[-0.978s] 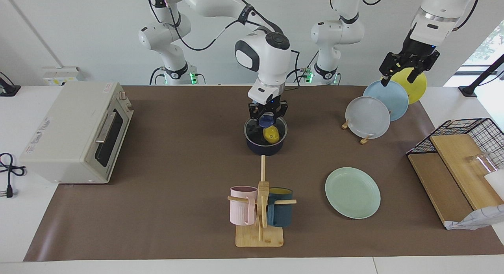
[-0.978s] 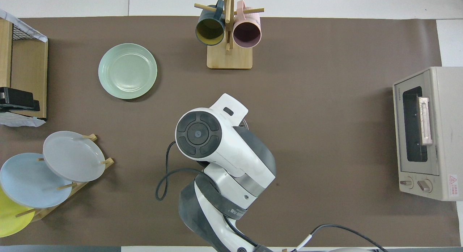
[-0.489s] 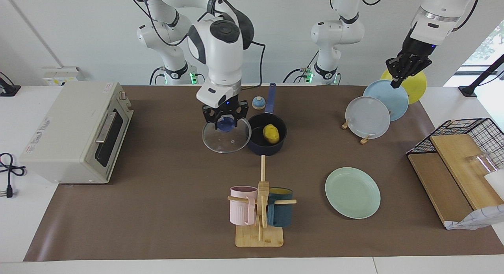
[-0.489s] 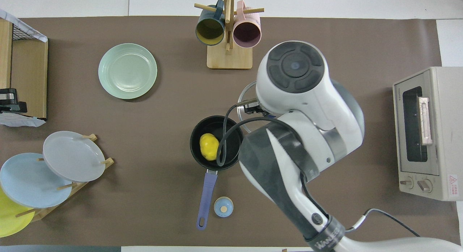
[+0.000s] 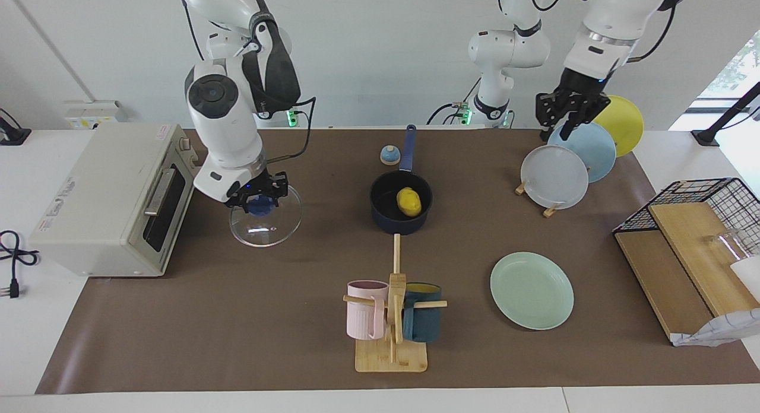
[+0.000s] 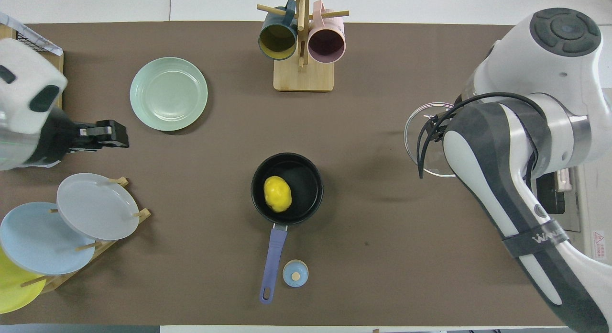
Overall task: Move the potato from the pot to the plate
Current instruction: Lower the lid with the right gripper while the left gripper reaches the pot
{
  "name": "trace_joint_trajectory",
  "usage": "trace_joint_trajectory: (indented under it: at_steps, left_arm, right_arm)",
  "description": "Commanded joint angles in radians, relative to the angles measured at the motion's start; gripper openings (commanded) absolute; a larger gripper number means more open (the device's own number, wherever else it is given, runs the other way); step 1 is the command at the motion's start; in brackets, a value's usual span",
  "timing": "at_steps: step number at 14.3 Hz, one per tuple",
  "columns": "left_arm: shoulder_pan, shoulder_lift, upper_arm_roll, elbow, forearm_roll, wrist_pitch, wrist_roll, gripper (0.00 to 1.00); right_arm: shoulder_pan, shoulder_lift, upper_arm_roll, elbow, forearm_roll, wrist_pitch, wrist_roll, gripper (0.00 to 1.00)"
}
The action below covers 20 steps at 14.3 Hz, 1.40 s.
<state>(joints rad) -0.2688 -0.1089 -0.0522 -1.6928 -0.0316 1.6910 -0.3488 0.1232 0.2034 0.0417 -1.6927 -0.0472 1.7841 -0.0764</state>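
Potato [image 5: 408, 201], a smooth bright-yellow lump, lies inside the dark navy saucepan [image 5: 400, 211], our landmark. In the facing view we see the right gripper [image 5: 256, 200] clamped on the blue knob of a clear glass lid [image 5: 265, 223], toward the right arm's end from the saucepan. The left gripper [image 5: 568, 113] hangs above racked plates; its fingers are about half open. The mint-green plate [image 5: 531, 290] sits farther out.

From overhead, the right arm hides most of the lid [image 6: 427, 137]; "WAN" reads on its band.
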Motion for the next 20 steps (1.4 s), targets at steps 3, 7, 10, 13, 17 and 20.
trace_joint_trajectory:
  at_steps: [3, 7, 10, 13, 17, 20]
  left_arm:
    - [-0.203, 0.038, 0.014, -0.178, -0.076, 0.211, -0.220, 1.00]
    - [-0.322, 0.147, 0.015, -0.212, -0.079, 0.346, -0.372, 1.00]
    - [-0.340, 0.218, 0.015, -0.211, -0.079, 0.421, -0.442, 1.00]
    - [-0.368, 0.248, 0.015, -0.225, -0.079, 0.446, -0.469, 1.00]
    - [-0.372, 0.275, 0.017, -0.264, -0.077, 0.492, -0.495, 1.00]
    - [-0.372, 0.279, 0.017, -0.275, -0.079, 0.510, -0.498, 1.00]
  right_arm:
    - [-0.088, -0.136, 0.012, -0.330, 0.016, 0.298, -0.128, 0.51]
    - [-0.102, -0.128, 0.009, -0.427, 0.012, 0.504, -0.148, 0.51]
    - [-0.111, -0.096, 0.009, -0.398, 0.010, 0.529, -0.148, 0.51]
    - [-0.143, -0.036, 0.010, -0.386, 0.007, 0.537, -0.149, 0.51]
    - [-0.131, -0.006, 0.009, -0.389, 0.000, 0.567, -0.146, 0.52]
    - [-0.128, -0.002, 0.009, -0.387, -0.003, 0.571, -0.145, 0.52]
